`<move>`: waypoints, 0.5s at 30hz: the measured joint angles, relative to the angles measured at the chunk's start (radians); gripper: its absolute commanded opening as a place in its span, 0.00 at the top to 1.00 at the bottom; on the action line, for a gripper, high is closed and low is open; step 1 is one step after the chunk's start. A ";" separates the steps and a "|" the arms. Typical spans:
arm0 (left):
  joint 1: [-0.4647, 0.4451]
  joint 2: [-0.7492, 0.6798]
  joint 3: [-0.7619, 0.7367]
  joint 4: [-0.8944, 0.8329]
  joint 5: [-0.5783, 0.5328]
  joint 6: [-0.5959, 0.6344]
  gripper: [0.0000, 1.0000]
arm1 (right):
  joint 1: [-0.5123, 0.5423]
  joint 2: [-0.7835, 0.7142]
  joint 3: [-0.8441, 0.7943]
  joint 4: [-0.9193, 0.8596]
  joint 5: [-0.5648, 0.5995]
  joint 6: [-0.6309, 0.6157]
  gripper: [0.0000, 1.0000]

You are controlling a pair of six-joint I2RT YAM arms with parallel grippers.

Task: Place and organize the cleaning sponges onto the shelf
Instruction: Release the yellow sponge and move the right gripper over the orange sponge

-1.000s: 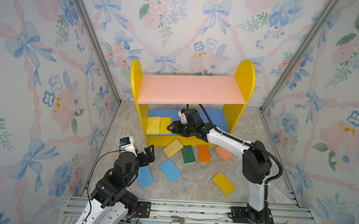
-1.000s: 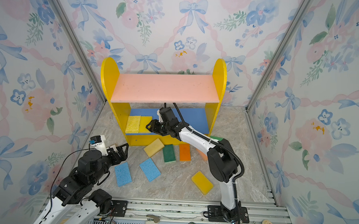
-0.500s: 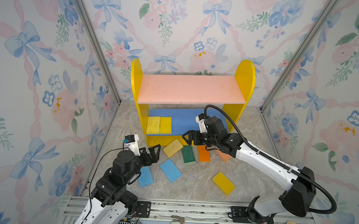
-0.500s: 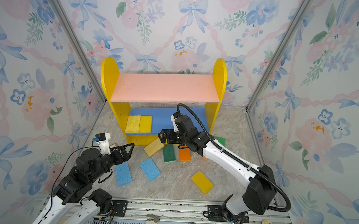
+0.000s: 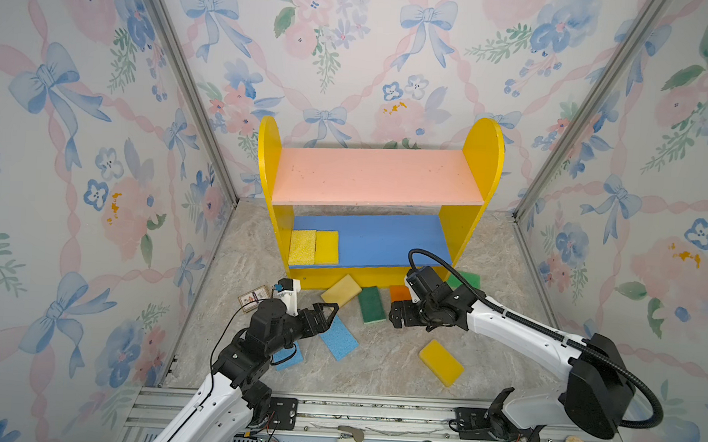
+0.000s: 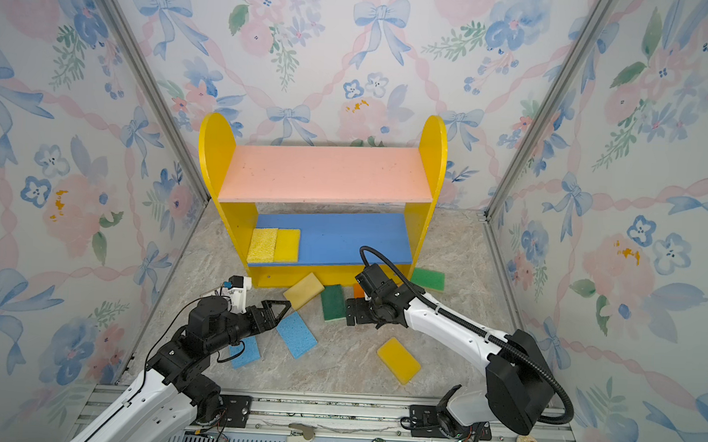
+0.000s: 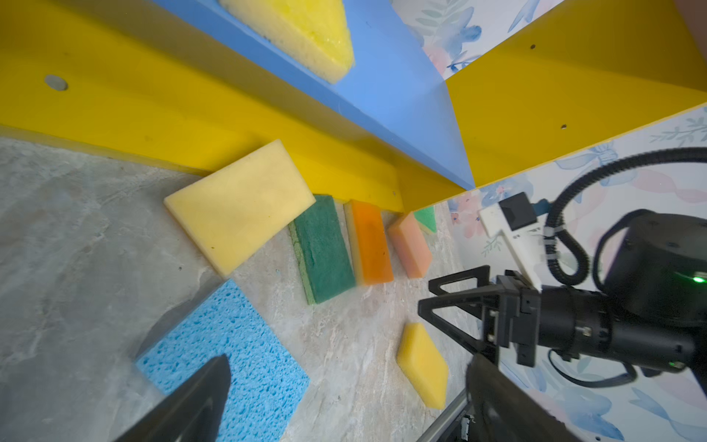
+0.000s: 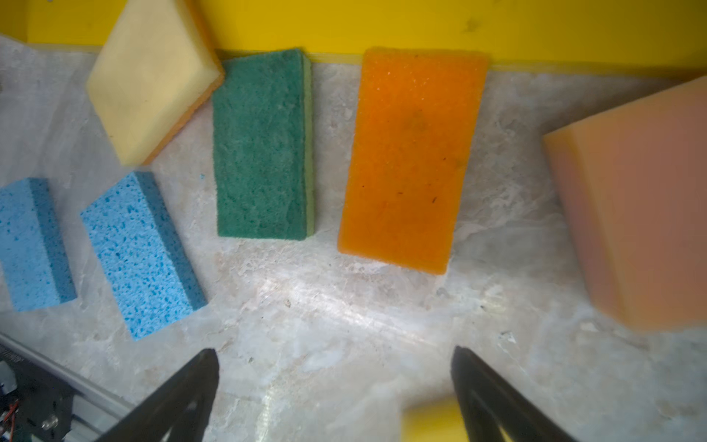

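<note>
The shelf (image 5: 478, 153) stands at the back, with two yellow cleaning sponges (image 5: 302, 247) (image 5: 327, 247) side by side at the left of its blue lower board. On the floor in front lie pale yellow (image 5: 341, 290), dark green (image 5: 371, 304), orange (image 8: 409, 153), peach (image 8: 635, 199), green (image 5: 464, 279), yellow (image 5: 441, 361) and two blue sponges (image 5: 339, 338) (image 8: 34, 245). My left gripper (image 5: 326, 312) (image 7: 348, 359) hangs open over the far end of the nearer blue sponge. My right gripper (image 5: 396, 314) (image 8: 334, 351) is open and empty above bare floor, near the dark green and orange sponges.
A small framed tile (image 5: 254, 297) lies on the floor left of the shelf, beside my left wrist. Papered walls close in on both sides. A metal rail (image 5: 375, 410) runs along the front edge. The shelf's pink upper board (image 5: 377, 175) holds nothing.
My right gripper has opened, left the second yellow sponge on the blue board and drawn back down to the floor. My left gripper has moved right and down toward the blue sponge.
</note>
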 measured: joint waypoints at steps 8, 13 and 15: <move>0.000 -0.029 -0.031 0.034 0.010 -0.011 0.02 | -0.034 0.184 0.040 0.053 0.034 -0.024 0.03; 0.000 -0.019 -0.035 0.035 0.010 -0.011 0.02 | -0.034 0.261 0.078 0.079 0.063 -0.028 0.03; 0.000 -0.011 -0.035 0.035 0.010 -0.010 0.02 | -0.034 0.285 0.087 0.079 0.082 -0.029 0.03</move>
